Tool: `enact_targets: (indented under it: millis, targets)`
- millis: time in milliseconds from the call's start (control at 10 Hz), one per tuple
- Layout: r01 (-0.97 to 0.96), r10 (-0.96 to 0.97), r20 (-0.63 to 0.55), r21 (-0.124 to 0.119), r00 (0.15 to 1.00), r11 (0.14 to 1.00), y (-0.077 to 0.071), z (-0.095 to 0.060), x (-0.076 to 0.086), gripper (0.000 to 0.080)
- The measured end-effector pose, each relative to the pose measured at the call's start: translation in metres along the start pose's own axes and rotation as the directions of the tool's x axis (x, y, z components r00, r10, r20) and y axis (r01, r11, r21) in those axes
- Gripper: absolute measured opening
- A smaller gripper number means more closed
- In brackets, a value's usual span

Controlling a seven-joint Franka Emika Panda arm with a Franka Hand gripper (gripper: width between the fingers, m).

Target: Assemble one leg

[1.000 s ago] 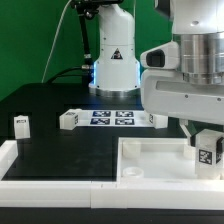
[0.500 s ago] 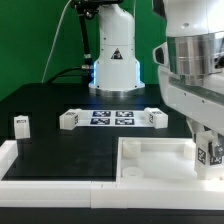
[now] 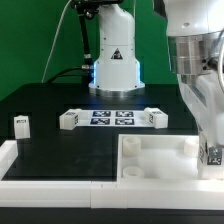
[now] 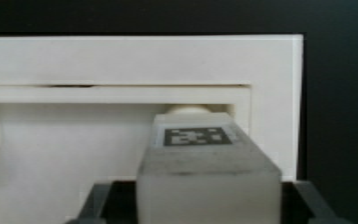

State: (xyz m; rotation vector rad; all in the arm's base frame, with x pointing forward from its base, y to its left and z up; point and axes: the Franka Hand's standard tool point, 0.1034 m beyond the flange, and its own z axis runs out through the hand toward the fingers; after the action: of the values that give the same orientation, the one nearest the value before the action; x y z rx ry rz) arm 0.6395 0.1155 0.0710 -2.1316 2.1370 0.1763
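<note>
Gripper [image 3: 212,160] holding a leg [image 3: 213,154] over the panel [image 3: 160,158], at the exterior view's right.

Exterior view: the arm [image 3: 198,75] reaches down at the right edge, and its fingers are clamped on a tagged leg just above the panel's right side. Three more legs lie on the black table [image 3: 70,100]: one [image 3: 21,125] alone near the left, one [image 3: 68,119] touching the left end of the marker board [image 3: 111,118], one [image 3: 153,117] at its right end. A white rim [image 3: 40,183] runs along the table's front.

Wrist view: the held leg [image 4: 206,165] fills the foreground, tag facing up, with a dark finger [image 4: 108,200] pressed against each side. Beyond it lies the panel [image 4: 140,70], with a round socket [image 4: 188,112] just past the leg's tip.
</note>
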Motion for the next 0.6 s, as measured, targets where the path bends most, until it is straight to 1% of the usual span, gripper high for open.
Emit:
enact_targets:
  millis: [100, 200, 300, 400, 500, 600]
  targets:
    - [0.028, -0.028, 0.0, 0.0, 1.0, 1.0, 0.0001, 0.0001, -0.0005, 0.0547]
    - [0.034, -0.034, 0.0, -0.001, 0.999, 0.999, 0.0004, 0.0004, -0.002, 0.0547]
    - [0.061, -0.061, 0.0, -0.002, 0.998, 0.998, 0.0006, 0.0005, -0.0026, 0.0628]
    - [0.251, -0.251, -0.005, -0.004, 0.968, 0.968, 0.0006, 0.0004, -0.0024, 0.0643]
    - [0.368, -0.368, -0.003, -0.005, 0.93, 0.93, 0.001, 0.0006, -0.004, 0.0643]
    - [0.466, -0.466, -0.004, -0.011, 0.885, 0.885, 0.002, 0.0011, -0.0063, 0.0648]
